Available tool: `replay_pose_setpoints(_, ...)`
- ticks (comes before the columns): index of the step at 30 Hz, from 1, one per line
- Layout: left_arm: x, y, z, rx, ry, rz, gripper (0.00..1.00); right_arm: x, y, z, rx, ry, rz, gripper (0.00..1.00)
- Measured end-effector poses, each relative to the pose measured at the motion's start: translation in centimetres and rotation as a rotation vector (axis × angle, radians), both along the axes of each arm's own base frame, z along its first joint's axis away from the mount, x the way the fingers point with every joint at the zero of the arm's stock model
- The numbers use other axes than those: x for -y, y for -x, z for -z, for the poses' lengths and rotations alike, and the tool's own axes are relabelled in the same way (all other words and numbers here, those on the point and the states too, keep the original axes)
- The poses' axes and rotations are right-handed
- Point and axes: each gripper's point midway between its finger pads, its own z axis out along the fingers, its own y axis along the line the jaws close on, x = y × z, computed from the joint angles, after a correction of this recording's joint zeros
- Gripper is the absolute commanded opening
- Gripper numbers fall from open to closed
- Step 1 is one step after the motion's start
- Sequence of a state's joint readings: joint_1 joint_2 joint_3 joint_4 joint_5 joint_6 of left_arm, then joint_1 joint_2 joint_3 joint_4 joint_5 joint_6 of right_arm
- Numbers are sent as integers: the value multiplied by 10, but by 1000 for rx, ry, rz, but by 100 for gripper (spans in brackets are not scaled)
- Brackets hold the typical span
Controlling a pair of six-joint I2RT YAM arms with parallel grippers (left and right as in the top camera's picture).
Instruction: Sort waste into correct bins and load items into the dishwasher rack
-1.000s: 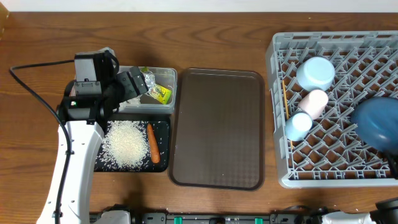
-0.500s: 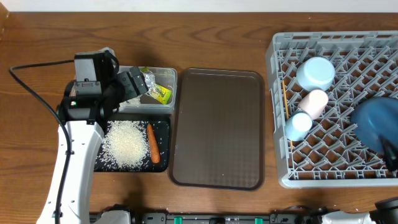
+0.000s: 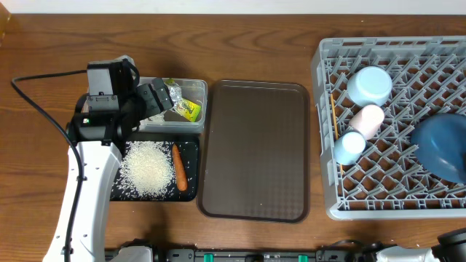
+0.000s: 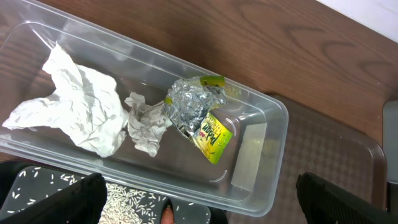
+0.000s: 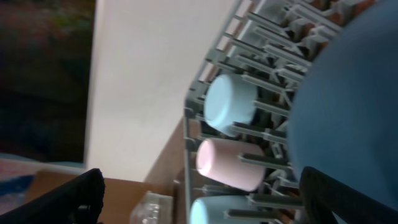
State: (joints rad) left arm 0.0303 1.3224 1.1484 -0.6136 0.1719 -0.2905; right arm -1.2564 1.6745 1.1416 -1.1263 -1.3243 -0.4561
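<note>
The left gripper (image 4: 199, 202) hangs spread wide and empty over the clear plastic tub (image 4: 267, 134), left of the brown serving tray (image 3: 255, 145), where the tissue (image 4: 74, 112), foil ball (image 4: 189, 106) and snack wrapper (image 4: 211, 134) lie. The right gripper (image 5: 205, 199), jaws apart and holding nothing, has drawn back from the dark-blue plate (image 3: 440, 145), now settled in the dishwasher rack (image 3: 324, 131) right of that tray. Loading looks nearly finished; the right gripper likely goes back to the plate next.

Overhead stares straight down from high up, much of the table (image 3: 255, 44) in shot. Left wrist camera hangs close, looking down into the tub (image 4: 273, 155) just ahead of the left gripper (image 4: 199, 202). Right wrist camera, rolled sideways, sits tight on the rack (image 5: 190, 121) ahead of the right gripper (image 5: 205, 202), and overhead takes in tub and rack too.
</note>
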Motion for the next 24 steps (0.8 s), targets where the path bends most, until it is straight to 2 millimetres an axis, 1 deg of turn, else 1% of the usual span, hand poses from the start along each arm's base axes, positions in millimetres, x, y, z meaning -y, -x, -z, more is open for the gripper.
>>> replay_pose_setpoints(6, 0, 0, 0, 0, 0, 0, 100, 14, 4, 28, -159, 1, 46, 99)
replay_pose_setpoints(10, 0, 0, 0, 0, 0, 0, 100, 16, 10, 48, -265, -53, 92, 99)
replay_pose_setpoints(12, 0, 0, 0, 0, 1, 0, 100, 16, 12, 55, -297, -79, 106, 99)
replay_pose_setpoints(16, 0, 0, 0, 0, 0, 0, 100, 15, 12, 54, -314, -124, 127, 99)
replay_pose_setpoints(19, 0, 0, 0, 0, 1, 0, 100, 13, 10, 50, -288, -155, 127, 99)
replay_pose_setpoints(21, 0, 0, 0, 0, 0, 0, 100, 11, 7, 43, -253, -175, 122, 99)
replay_pose_setpoints(24, 0, 0, 0, 0, 0, 0, 100, 6, 3, 27, -199, -174, 108, 99)
